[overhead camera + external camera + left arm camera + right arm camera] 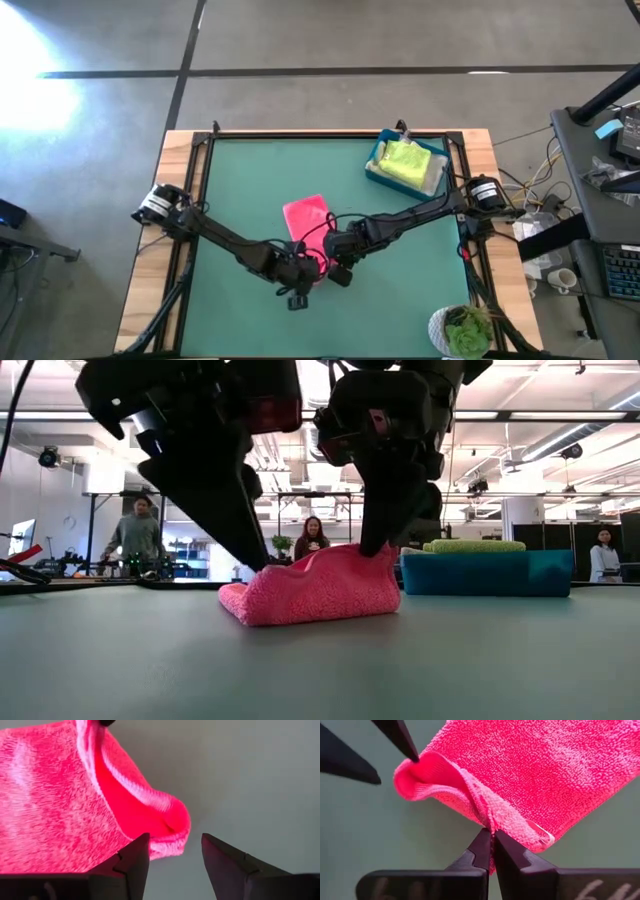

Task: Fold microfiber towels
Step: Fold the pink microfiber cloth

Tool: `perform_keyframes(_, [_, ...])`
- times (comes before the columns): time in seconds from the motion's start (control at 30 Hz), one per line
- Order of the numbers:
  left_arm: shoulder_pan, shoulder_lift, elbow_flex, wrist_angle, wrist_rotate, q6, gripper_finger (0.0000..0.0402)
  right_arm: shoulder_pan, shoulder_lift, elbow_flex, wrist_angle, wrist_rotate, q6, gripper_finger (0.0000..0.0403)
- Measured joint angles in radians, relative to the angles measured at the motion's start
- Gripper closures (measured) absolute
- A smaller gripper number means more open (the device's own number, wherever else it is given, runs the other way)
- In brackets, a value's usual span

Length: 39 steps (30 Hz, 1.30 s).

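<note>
The hot pink towel (305,218) lies on the green table mat (240,180), folded over, its near end raised. My right gripper (330,262) is shut on that near end, as the right wrist view (492,840) shows. My left gripper (310,274) is open beside it, its fingers (135,857) standing on either side of the towel's rolled corner (172,822). In the low view the towel (310,590) rests on the mat and rises toward the right gripper. Lime green and yellow towels (408,160) lie in the blue bin (378,172). My left gripper has one fingertip (412,752) right at the towel's rolled corner (420,770); I cannot tell whether it touches. My right gripper pinches the towel's near edge (495,822) between its two fingertips, more than one layer gathered there. The fingers slant down from above (385,535). The pinched edge is lifted while the rest of the towel lies on the mat.
The blue bin (485,572) stands at the far right with a green towel (475,546) on top. A potted plant (465,330) sits at the near right corner. People stand in the room behind the table (135,535). Bare mat lies to the left (230,190).
</note>
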Motion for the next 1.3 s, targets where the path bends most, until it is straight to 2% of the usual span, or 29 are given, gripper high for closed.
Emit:
perform_keyframes(0.33, [-0.002, 0.058, 0.000, 0.069, 0.035, -0.019, 0.0238, 0.000, 0.000, 0.000, -0.001, -0.001, -0.008, 0.0394])
perform_keyframes(0.57, [-0.002, 0.092, 0.002, 0.071, -0.034, -0.019, 0.0242, 0.000, 0.000, 0.000, 0.000, 0.001, -0.012, 0.0394])
perform_keyframes(0.67, [-0.003, 0.091, 0.003, 0.072, -0.034, -0.010, 0.0267, 0.000, 0.000, 0.000, 0.000, 0.002, -0.013, 0.0394])
perform_keyframes(0.93, [-0.020, 0.045, 0.002, 0.069, -0.066, 0.048, 0.0391, 0.008, 0.000, 0.017, -0.022, -0.010, 0.000, 0.0394])
perform_keyframes(1.3, [-0.047, -0.085, 0.002, -0.076, -0.077, 0.077, 0.0399, 0.079, 0.000, 0.153, -0.152, 0.005, 0.071, 0.0394])
